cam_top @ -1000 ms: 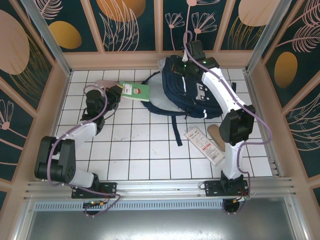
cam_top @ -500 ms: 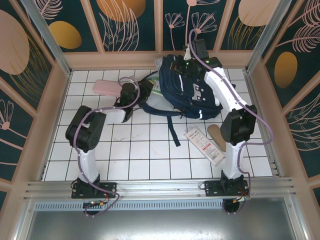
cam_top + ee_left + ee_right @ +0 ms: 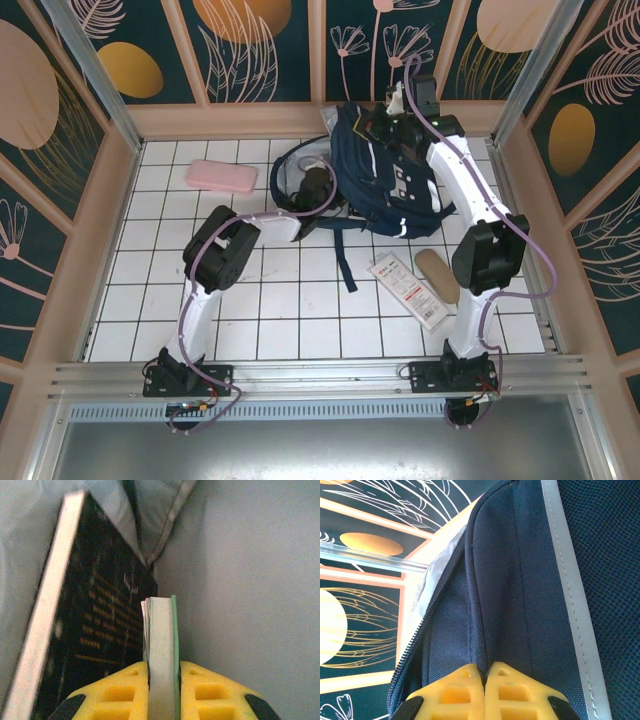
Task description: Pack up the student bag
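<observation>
Left fingers are clamping a green-covered book inside the student bag while right fingers are pinching its rim open.

Robot test enclosure: gridded white tabletop, leaf-print wall panels, aluminium mounting rail.
</observation>
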Action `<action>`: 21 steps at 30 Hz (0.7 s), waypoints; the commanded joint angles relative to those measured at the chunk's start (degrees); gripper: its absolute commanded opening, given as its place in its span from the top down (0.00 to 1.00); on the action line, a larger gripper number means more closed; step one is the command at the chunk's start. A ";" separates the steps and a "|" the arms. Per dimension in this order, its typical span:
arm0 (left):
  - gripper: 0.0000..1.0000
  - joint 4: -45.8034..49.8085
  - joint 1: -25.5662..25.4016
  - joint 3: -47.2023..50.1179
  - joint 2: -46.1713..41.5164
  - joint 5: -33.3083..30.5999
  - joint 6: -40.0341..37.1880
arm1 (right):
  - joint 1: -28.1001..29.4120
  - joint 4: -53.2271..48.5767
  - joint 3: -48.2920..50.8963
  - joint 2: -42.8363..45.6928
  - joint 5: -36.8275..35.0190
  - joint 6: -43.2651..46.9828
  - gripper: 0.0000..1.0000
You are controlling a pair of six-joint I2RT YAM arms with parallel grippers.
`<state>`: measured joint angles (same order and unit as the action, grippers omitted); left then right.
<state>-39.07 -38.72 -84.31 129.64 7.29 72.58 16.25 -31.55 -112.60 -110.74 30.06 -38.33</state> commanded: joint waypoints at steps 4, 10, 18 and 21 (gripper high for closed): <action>0.64 7.07 -1.59 -4.29 0.24 -1.63 -6.18 | -0.76 8.83 -0.23 6.30 4.74 -1.23 1.00; 0.32 16.27 -1.54 -3.17 -7.47 -6.27 -14.07 | -1.28 9.04 2.75 7.60 4.39 -0.40 1.00; 0.21 26.87 1.11 2.87 -16.59 -9.40 -18.58 | -2.10 9.62 8.07 9.16 2.90 1.40 1.00; 0.21 27.57 3.62 8.59 -21.55 -8.81 -18.66 | -2.09 10.21 10.13 9.33 2.29 2.19 1.00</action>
<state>-15.33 -37.30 -79.85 112.86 -0.80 56.10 15.11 -27.77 -103.31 -105.51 32.49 -37.41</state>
